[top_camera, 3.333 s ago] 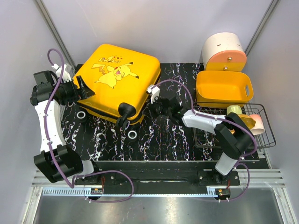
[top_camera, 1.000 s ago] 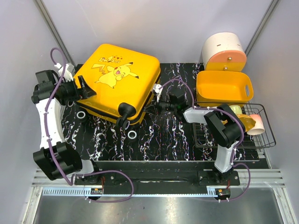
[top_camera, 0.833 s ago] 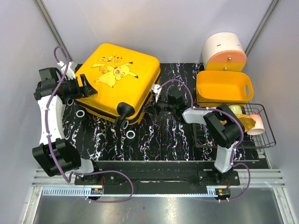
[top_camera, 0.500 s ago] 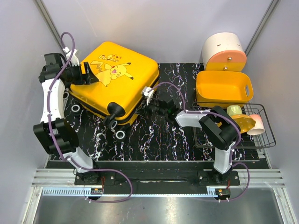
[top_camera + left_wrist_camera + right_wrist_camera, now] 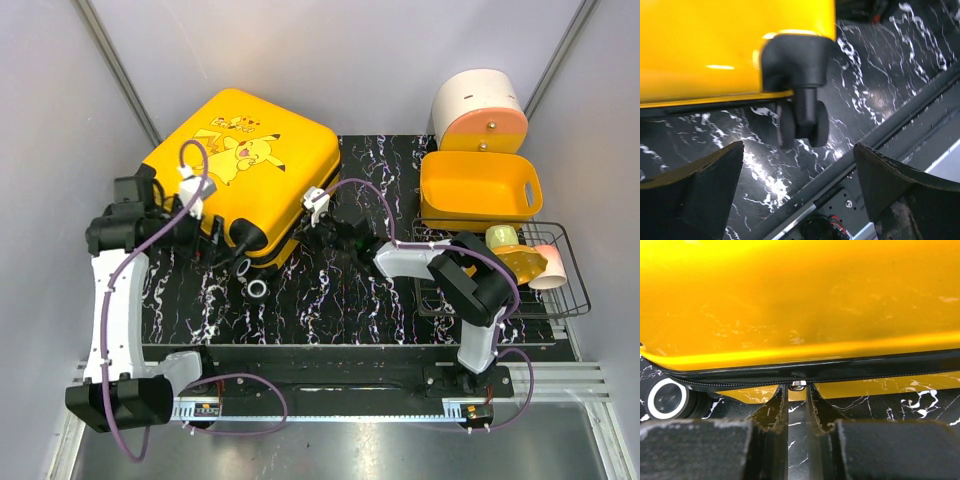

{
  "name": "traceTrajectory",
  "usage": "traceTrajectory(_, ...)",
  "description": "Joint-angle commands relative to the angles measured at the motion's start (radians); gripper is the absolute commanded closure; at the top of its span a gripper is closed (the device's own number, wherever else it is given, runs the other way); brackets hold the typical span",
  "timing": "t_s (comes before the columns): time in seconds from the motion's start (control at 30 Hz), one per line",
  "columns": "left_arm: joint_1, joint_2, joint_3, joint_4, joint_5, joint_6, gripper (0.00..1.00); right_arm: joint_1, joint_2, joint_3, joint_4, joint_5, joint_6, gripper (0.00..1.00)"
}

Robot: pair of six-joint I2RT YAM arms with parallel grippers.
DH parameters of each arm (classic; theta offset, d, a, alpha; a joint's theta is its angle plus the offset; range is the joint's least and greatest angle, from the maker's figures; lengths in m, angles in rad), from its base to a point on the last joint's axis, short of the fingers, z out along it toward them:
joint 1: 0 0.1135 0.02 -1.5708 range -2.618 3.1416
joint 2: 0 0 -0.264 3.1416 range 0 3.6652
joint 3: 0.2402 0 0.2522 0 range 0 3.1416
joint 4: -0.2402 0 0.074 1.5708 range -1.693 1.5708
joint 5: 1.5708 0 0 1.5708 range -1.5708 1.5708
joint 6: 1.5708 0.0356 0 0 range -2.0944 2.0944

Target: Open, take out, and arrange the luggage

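Observation:
The luggage (image 5: 250, 160) is a glossy yellow hard-shell case with a cartoon print, lying flat and closed at the back left of the black marbled mat (image 5: 350, 290). My left gripper (image 5: 212, 238) is open at its near-left corner. In the left wrist view the wide-apart fingers (image 5: 695, 185) hold nothing, with a black caster wheel (image 5: 802, 122) just beyond them. My right gripper (image 5: 303, 224) is at the case's right edge. The right wrist view shows its narrow fingers (image 5: 777, 405) shut on the small metal zipper pull (image 5: 798, 385) on the black zipper line.
A yellow plastic basket (image 5: 478, 190) and a white-and-orange round box (image 5: 480, 110) stand at the back right. A black wire rack (image 5: 545, 275) holding cups sits at the right edge. A metal rail (image 5: 330, 385) runs along the near side.
The left arm swung from the case's far left side down to its near-left corner and opened wider. The case slid left and turned a little. The right gripper followed its edge and narrowed.

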Motion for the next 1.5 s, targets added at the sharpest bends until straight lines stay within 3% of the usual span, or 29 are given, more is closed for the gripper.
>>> traceTrajectory(0.0, -0.113, -0.003, -0.088, 0.037, -0.092, 0.024, 0.04, -0.017, -0.041, 0.003, 0.055, 0.185, -0.054, 1.00)
traceTrajectory(0.17, -0.233, 0.026, -0.107, 0.171, -0.204, -0.089, 0.05, -0.020, -0.055, -0.015, 0.058, 0.249, -0.085, 1.00)
traceTrajectory(0.3, -0.299, 0.071, -0.116, 0.196, -0.269, -0.108, 0.12, -0.049, -0.061, -0.026, 0.061, 0.279, -0.114, 1.00)
traceTrajectory(0.4, -0.333, 0.083, -0.151, 0.223, -0.325, -0.125, 0.28, -0.091, -0.061, -0.032, 0.064, 0.282, -0.134, 1.00)
traceTrajectory(0.43, -0.331, 0.087, -0.159, 0.228, -0.361, -0.120, 0.41, -0.111, -0.061, -0.035, 0.067, 0.277, -0.141, 1.00)
traceTrajectory(0.5, -0.331, 0.086, -0.177, 0.225, -0.402, -0.109, 0.54, -0.132, -0.064, -0.039, 0.071, 0.271, -0.155, 1.00)
traceTrajectory(0.53, -0.331, 0.083, -0.182, 0.213, -0.431, -0.091, 0.65, -0.143, -0.066, -0.043, 0.069, 0.260, -0.157, 1.00)
traceTrajectory(0.63, -0.321, 0.055, -0.197, 0.188, -0.459, -0.053, 0.85, -0.170, -0.074, -0.052, 0.067, 0.248, -0.166, 1.00)
traceTrajectory(0.67, -0.318, 0.046, -0.205, 0.180, -0.470, -0.042, 0.97, -0.180, -0.077, -0.063, 0.069, 0.245, -0.169, 1.00)
traceTrajectory(0.7, -0.311, 0.037, -0.208, 0.176, -0.479, -0.034, 0.99, -0.186, -0.081, -0.065, 0.066, 0.236, -0.166, 1.00)
traceTrajectory(0.8, -0.282, 0.005, -0.216, 0.150, -0.482, 0.026, 1.00, -0.213, -0.101, -0.069, 0.031, 0.045, -0.146, 1.00)
traceTrajectory(0.83, -0.272, -0.001, -0.217, 0.139, -0.476, 0.055, 1.00, -0.215, -0.107, -0.068, 0.018, -0.088, -0.144, 0.97)
traceTrajectory(0.9, -0.262, -0.005, -0.208, 0.128, -0.464, 0.078, 1.00, -0.217, -0.116, -0.063, 0.006, -0.203, -0.126, 0.75)
traceTrajectory(0.93, -0.256, 0.000, -0.202, 0.122, -0.456, 0.090, 1.00, -0.217, -0.115, -0.059, 0.006, -0.291, -0.115, 0.52)
traceTrajectory(0.97, -0.253, 0.002, -0.199, 0.120, -0.451, 0.092, 1.00, -0.215, -0.112, -0.046, 0.008, -0.327, -0.102, 0.47)
traceTrajectory(1.1, -0.252, 0.006, -0.188, 0.110, -0.410, 0.084, 1.00, -0.213, -0.066, -0.028, 0.087, -0.383, -0.010, 0.42)
traceTrajectory(1.33, -0.252, 0.003, -0.189, 0.111, -0.338, 0.059, 1.00, -0.154, -0.028, -0.005, 0.107, -0.346, 0.006, 0.38)
traceTrajectory(1.47, -0.252, -0.002, -0.185, 0.099, -0.309, 0.062, 0.97, -0.120, -0.015, 0.007, 0.100, -0.318, 0.035, 0.29)
